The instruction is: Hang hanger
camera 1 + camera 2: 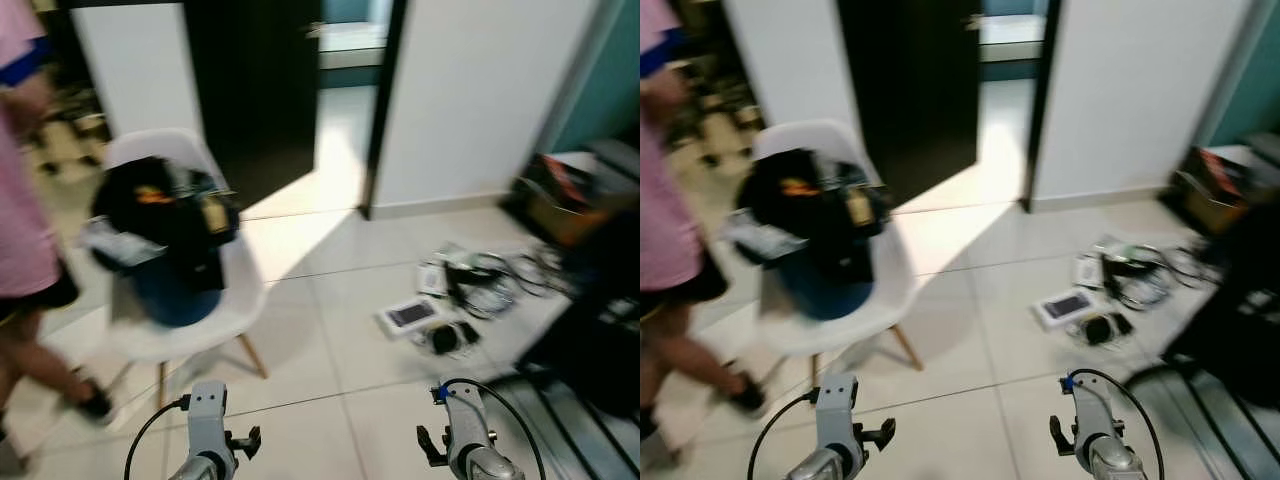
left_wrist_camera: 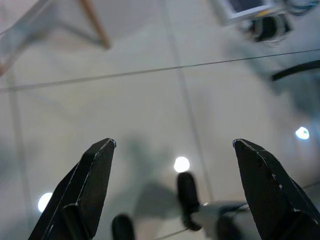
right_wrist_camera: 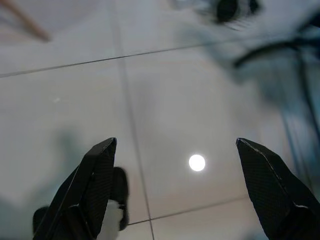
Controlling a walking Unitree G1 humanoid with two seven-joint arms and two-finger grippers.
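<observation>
White chair point(image 1: 190, 330) holds dark clothes point(image 1: 170, 225); I find no hanger, so handling unjudged. Left gripper point(image 2: 172, 150) and right gripper point(image 3: 175, 150) both spread, empty.

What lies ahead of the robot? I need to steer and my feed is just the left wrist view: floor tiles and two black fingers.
Observer: A white chair stands ahead to the robot's left, piled with dark clothes.
Operator: Anything on the right side?
Observer: Cables and small devices lie scattered on the floor tiles there.
Operator: Is anyone nearby?
Observer: Yes, a person in a pink top is at the far left, beside the chair.
Operator: Is the right gripper holding anything?
Observer: No, the right gripper is open over bare tile.
</observation>
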